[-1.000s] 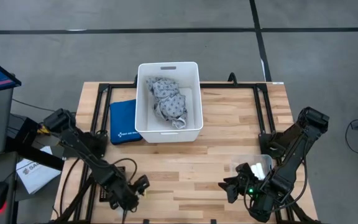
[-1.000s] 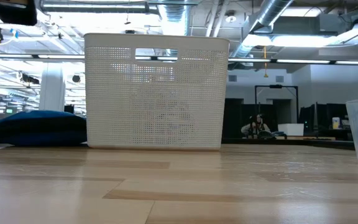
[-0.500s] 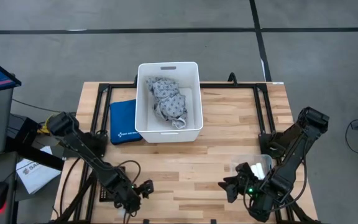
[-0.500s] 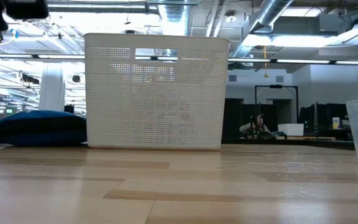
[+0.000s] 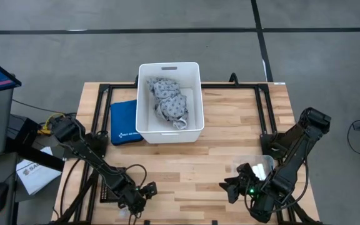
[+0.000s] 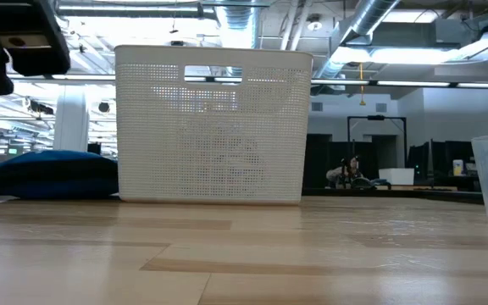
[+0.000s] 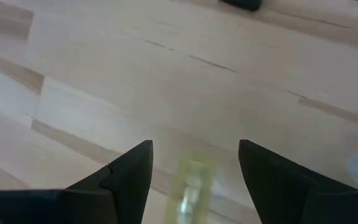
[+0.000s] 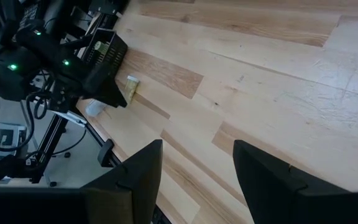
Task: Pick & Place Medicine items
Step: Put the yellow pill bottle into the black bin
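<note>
L pincer (image 5: 144, 194) sits low at the desk's (image 5: 230, 119) near edge, fingers spread wide w/ a pale yellowish vial (image 7: 191, 186) lying on the wood between them, not gripped. R pincer (image 5: 235, 186) waits near the front right, also open. White bin (image 5: 169, 100) holds a grey cloth bundle (image 5: 167, 100).
</note>
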Controlling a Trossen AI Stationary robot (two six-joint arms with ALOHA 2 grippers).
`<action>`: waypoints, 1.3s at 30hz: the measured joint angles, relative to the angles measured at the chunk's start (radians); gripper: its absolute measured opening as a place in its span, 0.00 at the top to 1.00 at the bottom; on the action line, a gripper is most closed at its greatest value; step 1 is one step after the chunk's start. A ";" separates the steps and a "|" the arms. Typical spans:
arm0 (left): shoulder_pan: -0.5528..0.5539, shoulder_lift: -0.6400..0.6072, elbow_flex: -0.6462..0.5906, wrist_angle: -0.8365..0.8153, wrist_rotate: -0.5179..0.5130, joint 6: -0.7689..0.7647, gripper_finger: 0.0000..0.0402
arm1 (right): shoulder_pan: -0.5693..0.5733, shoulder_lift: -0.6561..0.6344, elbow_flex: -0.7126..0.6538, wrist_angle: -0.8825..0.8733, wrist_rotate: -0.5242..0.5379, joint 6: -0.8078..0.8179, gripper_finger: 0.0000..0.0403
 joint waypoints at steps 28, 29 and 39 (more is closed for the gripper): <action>0.044 0.013 0.000 0.003 0.023 -0.003 0.79 | 0.027 0.000 0.000 -0.007 0.000 0.000 0.52; 0.044 0.013 0.000 0.003 0.021 -0.004 0.80 | 0.027 0.000 0.000 -0.007 0.000 0.000 0.52; 0.046 -0.010 0.000 0.018 -0.050 -0.020 0.80 | 0.027 0.000 0.000 -0.002 0.000 0.000 0.52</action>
